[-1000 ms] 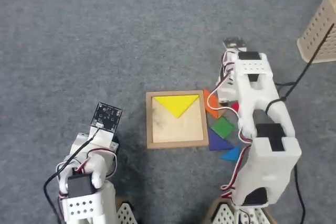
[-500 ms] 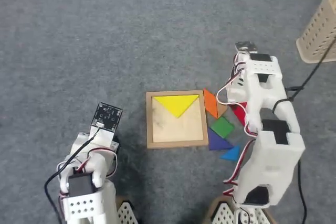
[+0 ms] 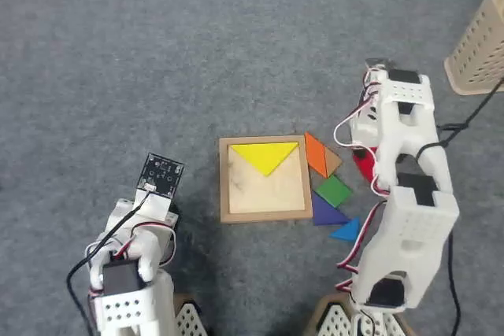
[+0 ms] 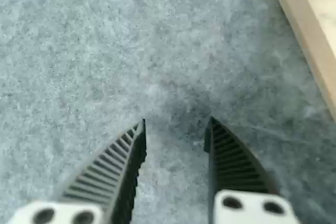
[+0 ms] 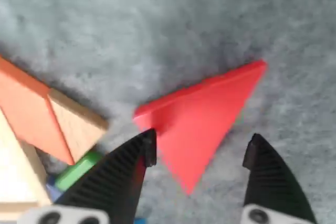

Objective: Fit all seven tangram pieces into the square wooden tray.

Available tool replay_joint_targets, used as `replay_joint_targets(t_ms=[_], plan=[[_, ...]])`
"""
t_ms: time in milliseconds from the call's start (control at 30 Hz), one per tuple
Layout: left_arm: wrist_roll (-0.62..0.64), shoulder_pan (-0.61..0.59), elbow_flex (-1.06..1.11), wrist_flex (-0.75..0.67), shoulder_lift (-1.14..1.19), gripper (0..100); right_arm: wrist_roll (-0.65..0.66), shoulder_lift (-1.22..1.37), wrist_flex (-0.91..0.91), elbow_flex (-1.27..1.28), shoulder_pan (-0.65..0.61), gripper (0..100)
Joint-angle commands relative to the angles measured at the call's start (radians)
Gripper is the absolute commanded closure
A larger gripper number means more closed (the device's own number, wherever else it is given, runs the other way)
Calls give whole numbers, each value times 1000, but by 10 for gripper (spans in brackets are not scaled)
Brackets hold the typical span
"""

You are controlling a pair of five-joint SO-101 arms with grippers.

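Your right gripper point(image 5: 203, 137) gapes wide over the flat red triangle point(image 5: 210, 98) — left gripper point(image 4: 177, 123) parted above fuzzy grey carpet point(image 4: 94, 40).

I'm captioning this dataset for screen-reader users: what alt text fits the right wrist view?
A red triangle lies on grey carpet between the dark fingers of the open right gripper. Beside it sit an orange parallelogram, a plain wooden piece and a green piece.

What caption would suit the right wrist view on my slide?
Right pincer, open, flanking a corner of the red triangle on grey carpet, orange piece and plain wooden piece nearby.
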Motion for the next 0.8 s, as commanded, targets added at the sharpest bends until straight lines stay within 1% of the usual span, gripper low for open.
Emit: replay_joint_targets(t_ms=[0, 200, 467, 667, 700, 767], plan=[[6, 0, -7, 3, -11, 824, -23, -105, 24, -52, -67, 720], [6, 0, -7, 3, -11, 824, -32, 13, -28, -54, -59, 720], [6, 0, -7, 3, -11, 824, -29, 125, -59, -60, 48, 720], [6, 0, -7, 3, -11, 824, -29, 159, -54, -58, 65, 725], [6, 0, -7, 3, -11, 824, -29, 160, -53, -58, 65, 732], [6, 0, -7, 3, -11, 824, -31, 160, -53, -58, 65, 779]])
